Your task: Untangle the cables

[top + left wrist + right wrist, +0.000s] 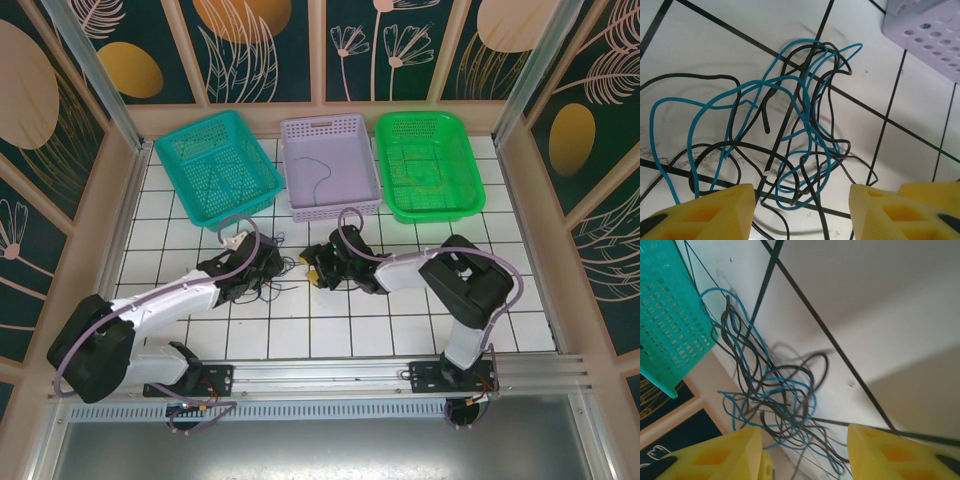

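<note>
The left gripper [801, 192] and right gripper [804, 430] flank the cables [790, 125] from opposite sides at the middle of the worktop [330, 335]. Each is partly open and holds nothing, apparently placed to draw strands apart.

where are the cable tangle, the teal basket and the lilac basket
cables [807, 131], left wrist view, middle of the tangle
teal basket [197, 128], top external view, far rim
lilac basket [335, 210], top external view, near wall

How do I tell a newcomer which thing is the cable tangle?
On the white tiled table, look in front of the gap between the teal basket and the lilac basket. The tangle lies there between the left gripper and the right gripper: thin blue and black wires bunched together, unlike the thick lilac arm cables.
</note>
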### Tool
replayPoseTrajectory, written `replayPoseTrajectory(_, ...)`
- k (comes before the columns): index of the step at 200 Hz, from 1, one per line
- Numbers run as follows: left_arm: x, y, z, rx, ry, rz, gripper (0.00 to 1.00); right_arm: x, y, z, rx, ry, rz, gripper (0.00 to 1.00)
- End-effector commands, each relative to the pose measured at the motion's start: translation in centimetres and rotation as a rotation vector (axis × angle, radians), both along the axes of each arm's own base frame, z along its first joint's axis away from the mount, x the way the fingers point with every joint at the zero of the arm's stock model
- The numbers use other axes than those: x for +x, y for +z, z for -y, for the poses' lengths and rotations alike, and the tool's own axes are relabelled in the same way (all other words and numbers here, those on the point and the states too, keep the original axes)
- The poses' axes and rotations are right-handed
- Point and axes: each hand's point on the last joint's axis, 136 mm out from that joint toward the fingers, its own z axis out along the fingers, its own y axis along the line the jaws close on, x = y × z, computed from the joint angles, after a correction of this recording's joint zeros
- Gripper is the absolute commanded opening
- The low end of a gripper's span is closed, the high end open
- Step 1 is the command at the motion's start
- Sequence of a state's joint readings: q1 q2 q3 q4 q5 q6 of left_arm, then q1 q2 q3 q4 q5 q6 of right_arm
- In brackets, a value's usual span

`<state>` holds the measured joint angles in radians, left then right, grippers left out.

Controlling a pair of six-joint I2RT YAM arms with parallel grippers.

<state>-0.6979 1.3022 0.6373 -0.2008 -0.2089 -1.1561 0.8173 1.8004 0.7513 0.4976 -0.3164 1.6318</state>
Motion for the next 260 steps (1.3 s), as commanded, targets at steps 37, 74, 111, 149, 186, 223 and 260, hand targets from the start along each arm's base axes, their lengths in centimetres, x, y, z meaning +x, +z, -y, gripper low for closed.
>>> replayPoseTrajectory(37,1.3,-1.0,0.1,0.063,-0.03,0.023,0.27,2.3,-1.5,-1.5,0.06,-0.097,-0.077,0.25)
replayPoseTrajectory(74,1.0,-1.6,-1.7,0.149,0.012,0.014,0.0,2.7,-1.1,1.0,-0.025,-0.144,-0.036,0.0)
replayPoseTrajectory(111,0.5,-1.1,-3.8,0.223,0.05,0.033,0.0,2.4,2.5,6.3,-0.171,-0.153,0.11,0.0)
replayPoseTrajectory(149,0.0,-1.3,-4.5,0.237,0.059,0.031,0.0,2.6,6.4,13.4,-0.283,-0.197,0.251,0.0)
replayPoseTrajectory(186,0.0,-1.0,-4.8,0.239,0.067,0.037,0.0,3.7,11.0,19.2,-0.329,-0.233,0.392,0.0)
replayPoseTrajectory(223,-0.1,-0.7,-4.6,0.22,0.07,0.043,0.0,4.3,14.9,22.0,-0.379,-0.244,0.495,0.0)
replayPoseTrajectory(260,0.6,0.8,-2.2,0.116,-0.015,0.099,0.0,3.7,15.0,19.3,-0.337,-0.135,0.517,0.0)
